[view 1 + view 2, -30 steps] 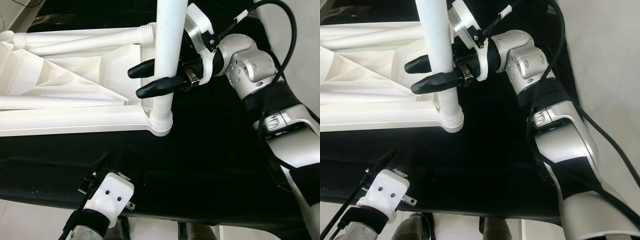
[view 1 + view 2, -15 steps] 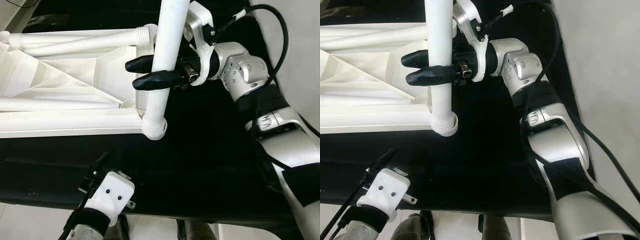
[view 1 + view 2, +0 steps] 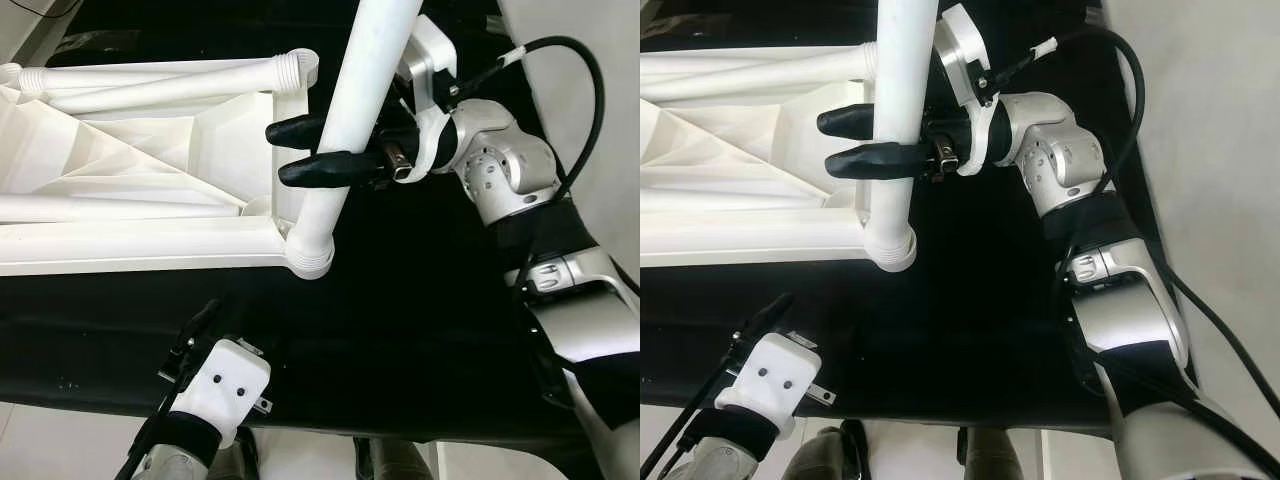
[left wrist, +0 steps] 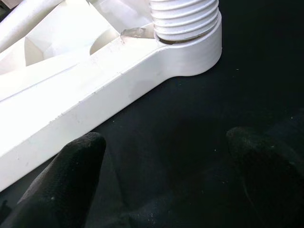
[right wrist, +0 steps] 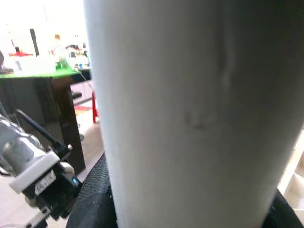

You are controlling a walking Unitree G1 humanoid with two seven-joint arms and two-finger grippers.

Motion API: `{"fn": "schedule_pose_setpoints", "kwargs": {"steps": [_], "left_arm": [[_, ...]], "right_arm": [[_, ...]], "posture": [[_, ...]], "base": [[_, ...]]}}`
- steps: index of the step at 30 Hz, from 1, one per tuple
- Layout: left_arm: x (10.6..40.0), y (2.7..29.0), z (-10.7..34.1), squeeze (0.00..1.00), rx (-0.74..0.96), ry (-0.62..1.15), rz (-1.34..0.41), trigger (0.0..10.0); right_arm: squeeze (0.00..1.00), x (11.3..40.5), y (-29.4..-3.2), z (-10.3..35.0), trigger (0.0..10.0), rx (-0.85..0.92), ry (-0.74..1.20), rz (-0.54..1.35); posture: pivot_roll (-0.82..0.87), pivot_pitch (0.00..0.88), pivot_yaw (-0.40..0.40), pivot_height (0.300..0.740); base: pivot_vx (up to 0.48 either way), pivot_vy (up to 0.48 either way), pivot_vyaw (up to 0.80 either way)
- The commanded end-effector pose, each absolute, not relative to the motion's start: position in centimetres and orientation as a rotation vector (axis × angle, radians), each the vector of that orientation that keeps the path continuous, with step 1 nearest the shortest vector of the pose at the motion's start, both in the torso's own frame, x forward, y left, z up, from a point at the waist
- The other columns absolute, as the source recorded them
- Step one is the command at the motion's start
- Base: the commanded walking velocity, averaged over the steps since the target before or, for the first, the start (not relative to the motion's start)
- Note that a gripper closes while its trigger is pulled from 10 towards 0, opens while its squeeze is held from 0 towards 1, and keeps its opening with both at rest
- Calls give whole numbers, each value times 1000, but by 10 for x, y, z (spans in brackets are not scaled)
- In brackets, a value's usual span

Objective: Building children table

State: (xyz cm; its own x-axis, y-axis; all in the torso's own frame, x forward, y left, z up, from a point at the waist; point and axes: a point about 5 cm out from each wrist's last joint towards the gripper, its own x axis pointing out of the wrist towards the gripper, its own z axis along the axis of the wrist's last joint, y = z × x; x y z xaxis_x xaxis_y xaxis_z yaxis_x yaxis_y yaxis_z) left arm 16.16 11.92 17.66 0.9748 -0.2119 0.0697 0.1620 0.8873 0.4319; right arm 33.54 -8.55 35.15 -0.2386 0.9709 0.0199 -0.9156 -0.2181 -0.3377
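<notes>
A white plastic table top [image 3: 130, 190] lies upside down on a black cloth [image 3: 420, 300], its ribbed underside facing up. It fills the far left of the scene, with its long near edge running left to right.

A white table leg [image 3: 350, 120], a long round tube, stands in the round socket [image 3: 309, 258] at the near right corner of the table top. Its long axis runs almost upright. It leans slightly, with its upper end tipped to the right and rising out of sight above, while its threaded lower end sits in the socket.

The right gripper [image 3: 300, 150] reaches in from the right and is clamped on the leg partway up, one black finger on each side of the tube. Its silver arm [image 3: 500, 170] bends back toward the near right.

Two more white legs [image 3: 170, 80] lie flat on the far part of the table top, their long axes running left to right, one threaded end pointing right, the other left.

The left gripper [image 4: 164, 175] hovers low over the cloth, near the corner socket on its near side. Its two black fingers [image 4: 61, 180] are spread apart and hold nothing.
</notes>
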Motion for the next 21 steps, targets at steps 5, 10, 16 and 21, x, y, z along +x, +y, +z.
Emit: {"fn": "schedule_pose_setpoints", "kwargs": {"steps": [5, 10, 16, 21], "left_arm": [[160, 121, 170, 0, 449, -74, -191, 10000], [160, 121, 169, 0, 450, -72, -192, 10000], [160, 120, 169, 0, 450, -71, -192, 10000], [160, 120, 169, 0, 451, -70, -192, 10000]], "right_arm": [[0, 338, -87, 338, 10000, -328, -238, 1766], [0, 334, -86, 335, 10000, -371, -195, 1800], [0, 332, -84, 334, 10000, -393, -180, 1818], [0, 331, -79, 333, 10000, -424, -166, 1820]], "posture": [[14, 372, -8, 740], [13, 368, -9, 740], [13, 366, -11, 740], [13, 366, -11, 740]], "base": [[0, 0, 0], [0, 0, 0], [0, 0, 0], [0, 0, 0]]}}
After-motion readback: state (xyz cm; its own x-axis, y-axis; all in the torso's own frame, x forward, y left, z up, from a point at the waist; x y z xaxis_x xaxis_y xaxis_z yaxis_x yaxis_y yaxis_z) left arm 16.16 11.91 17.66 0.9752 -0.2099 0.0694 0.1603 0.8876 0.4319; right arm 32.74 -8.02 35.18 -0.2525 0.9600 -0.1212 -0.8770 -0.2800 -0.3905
